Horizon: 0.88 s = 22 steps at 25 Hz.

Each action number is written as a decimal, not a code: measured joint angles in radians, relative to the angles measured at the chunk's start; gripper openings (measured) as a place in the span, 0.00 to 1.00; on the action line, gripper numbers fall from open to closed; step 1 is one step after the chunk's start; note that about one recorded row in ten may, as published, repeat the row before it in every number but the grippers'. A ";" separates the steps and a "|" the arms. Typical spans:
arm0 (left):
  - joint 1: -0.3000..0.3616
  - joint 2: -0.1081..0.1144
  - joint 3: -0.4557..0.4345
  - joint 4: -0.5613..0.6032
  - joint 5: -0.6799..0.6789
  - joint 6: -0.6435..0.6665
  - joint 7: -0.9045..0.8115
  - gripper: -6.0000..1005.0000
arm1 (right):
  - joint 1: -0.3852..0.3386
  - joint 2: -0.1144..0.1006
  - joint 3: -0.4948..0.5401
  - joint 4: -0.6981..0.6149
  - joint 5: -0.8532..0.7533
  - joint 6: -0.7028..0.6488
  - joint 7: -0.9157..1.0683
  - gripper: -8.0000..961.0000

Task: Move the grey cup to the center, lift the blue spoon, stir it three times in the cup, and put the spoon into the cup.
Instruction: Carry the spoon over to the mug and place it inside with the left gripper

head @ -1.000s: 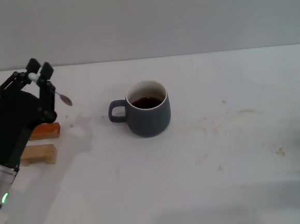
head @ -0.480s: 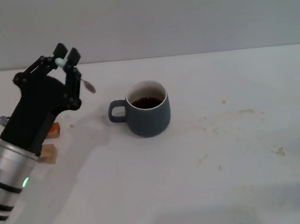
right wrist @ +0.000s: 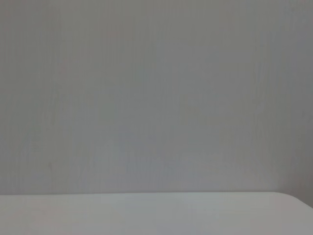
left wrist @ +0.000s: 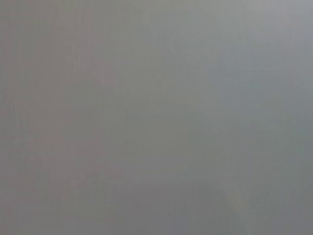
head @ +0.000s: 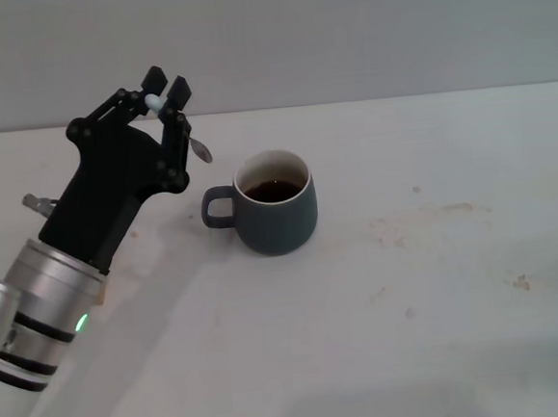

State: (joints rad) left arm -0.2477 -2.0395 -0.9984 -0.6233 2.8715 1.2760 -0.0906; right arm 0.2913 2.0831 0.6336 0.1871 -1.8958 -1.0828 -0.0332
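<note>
Spoon-carry step: left gripper (head: 165,93), upper left of frame, pinched tight on blue spoon (head: 197,150), bowel end hanging w/ bowl near grey cup (head: 277,203) at center. Next: bring bowl over rim, dip.

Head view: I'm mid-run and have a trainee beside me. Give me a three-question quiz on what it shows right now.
1. True or false: the left pincer is shut on the spoon.
2. Multiple choice: where is the spoon's bowl? A) inside the mug; B) in the air on the mug's handle side, outside the rim; C) lying on the table.
3. Fill in: the mug holds a dark ____.

Key
1. True: its fingertips pinch the pale handle tip, with the metal bowl hanging below.
2. B: the bowl sits off to the side of the loop handle, not over the opening.
3. Liquid. The right pincer is not in sight.
</note>
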 joint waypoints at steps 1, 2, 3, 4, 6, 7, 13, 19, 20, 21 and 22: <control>-0.004 -0.003 0.000 0.000 0.004 -0.003 0.000 0.19 | 0.000 0.000 0.000 0.000 0.000 0.001 -0.001 0.01; -0.004 -0.003 0.000 0.000 0.004 -0.003 0.000 0.19 | 0.000 0.000 0.000 0.000 0.000 0.001 -0.001 0.01; -0.004 -0.003 0.000 0.000 0.004 -0.003 0.000 0.19 | 0.000 0.000 0.000 0.000 0.000 0.001 -0.002 0.01; -0.012 -0.008 0.000 0.002 0.014 -0.006 0.000 0.19 | 0.000 0.000 0.002 0.000 0.000 0.001 -0.003 0.01; -0.016 -0.009 0.000 0.002 0.017 -0.013 0.000 0.19 | 0.000 0.000 0.005 0.000 0.000 0.001 -0.003 0.01; -0.016 -0.009 0.000 0.002 0.017 -0.013 0.000 0.19 | -0.001 0.000 0.011 0.000 0.000 0.001 -0.004 0.01; -0.043 -0.013 0.011 0.008 0.018 -0.031 -0.008 0.19 | -0.015 0.000 0.051 0.000 0.000 -0.018 -0.007 0.01; -0.056 -0.014 0.018 0.011 0.018 -0.061 -0.011 0.19 | -0.045 0.001 0.062 0.000 0.000 -0.117 -0.007 0.01; -0.057 -0.014 0.019 0.011 0.017 -0.063 -0.011 0.19 | -0.052 0.001 0.062 0.001 0.000 -0.140 -0.007 0.01; -0.057 -0.015 0.020 0.011 0.017 -0.065 -0.011 0.19 | -0.058 0.001 0.062 0.003 0.000 -0.161 -0.007 0.01; -0.058 -0.015 0.022 0.011 0.017 -0.067 -0.011 0.19 | -0.063 0.002 0.062 0.004 0.000 -0.176 -0.007 0.01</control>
State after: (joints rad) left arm -0.3060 -2.0548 -0.9759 -0.6122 2.8889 1.2093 -0.1019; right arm 0.2279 2.0849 0.6955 0.1906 -1.8960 -1.2585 -0.0403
